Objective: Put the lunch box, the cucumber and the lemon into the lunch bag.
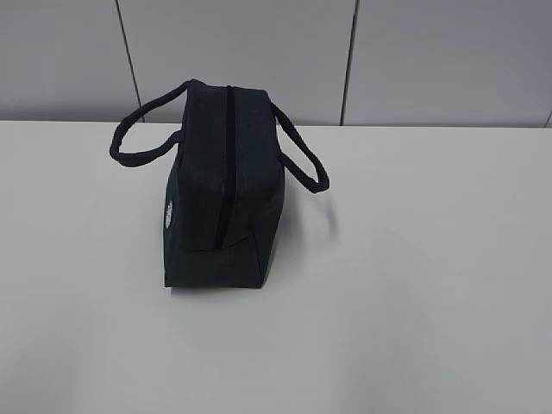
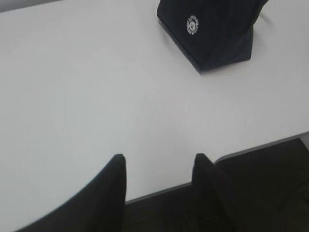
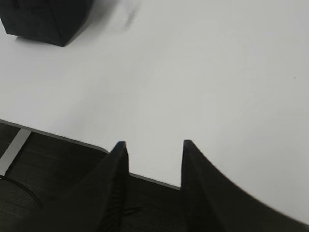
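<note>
Only lunch bag mid-table, bare room all around.

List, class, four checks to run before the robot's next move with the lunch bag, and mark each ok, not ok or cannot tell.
1. Bag upright on table: ok.
2. Zipper open for loading: not ok, it looks shut.
3. Lunch box, cucumber and lemon in sight: not ok, no view shows them; possibly inside, cannot tell.
4. Left claw open and empty: ok.
5. Right claw open and empty: ok.
</note>
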You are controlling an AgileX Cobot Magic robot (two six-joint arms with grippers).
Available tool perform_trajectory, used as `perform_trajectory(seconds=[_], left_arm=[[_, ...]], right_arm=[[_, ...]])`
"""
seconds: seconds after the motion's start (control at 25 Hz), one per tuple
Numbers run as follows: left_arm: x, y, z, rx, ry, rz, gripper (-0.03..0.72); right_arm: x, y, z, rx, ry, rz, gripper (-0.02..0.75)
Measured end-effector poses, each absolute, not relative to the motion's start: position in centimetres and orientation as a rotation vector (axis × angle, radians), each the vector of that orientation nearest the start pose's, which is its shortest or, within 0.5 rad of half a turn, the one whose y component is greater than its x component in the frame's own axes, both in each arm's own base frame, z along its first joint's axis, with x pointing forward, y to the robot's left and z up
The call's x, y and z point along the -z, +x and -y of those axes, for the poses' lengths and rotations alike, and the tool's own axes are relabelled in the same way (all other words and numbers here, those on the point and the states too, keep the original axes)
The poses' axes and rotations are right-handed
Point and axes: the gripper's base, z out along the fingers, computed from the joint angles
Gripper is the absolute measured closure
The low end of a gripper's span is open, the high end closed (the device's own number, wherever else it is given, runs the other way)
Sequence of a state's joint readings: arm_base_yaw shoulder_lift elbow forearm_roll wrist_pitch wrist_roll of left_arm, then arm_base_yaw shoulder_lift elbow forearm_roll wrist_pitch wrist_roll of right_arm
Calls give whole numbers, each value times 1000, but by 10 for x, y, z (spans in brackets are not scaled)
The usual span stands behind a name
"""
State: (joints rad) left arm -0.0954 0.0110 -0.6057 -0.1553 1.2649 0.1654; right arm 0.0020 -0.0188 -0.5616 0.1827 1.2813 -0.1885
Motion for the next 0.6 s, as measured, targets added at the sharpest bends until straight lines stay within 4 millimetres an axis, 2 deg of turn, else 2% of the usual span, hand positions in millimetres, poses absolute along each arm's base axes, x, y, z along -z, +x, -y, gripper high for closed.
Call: perform_trajectory(seconds=[0.2, 0.6], left_arm=[[-279, -19, 11, 146, 309, -2146, 377], [-277, -9, 10, 124, 285, -2079, 379]], right_arm=[[-273, -24, -13, -84, -243, -2177, 461], [-272, -20, -9, -16, -233, -2160, 461]])
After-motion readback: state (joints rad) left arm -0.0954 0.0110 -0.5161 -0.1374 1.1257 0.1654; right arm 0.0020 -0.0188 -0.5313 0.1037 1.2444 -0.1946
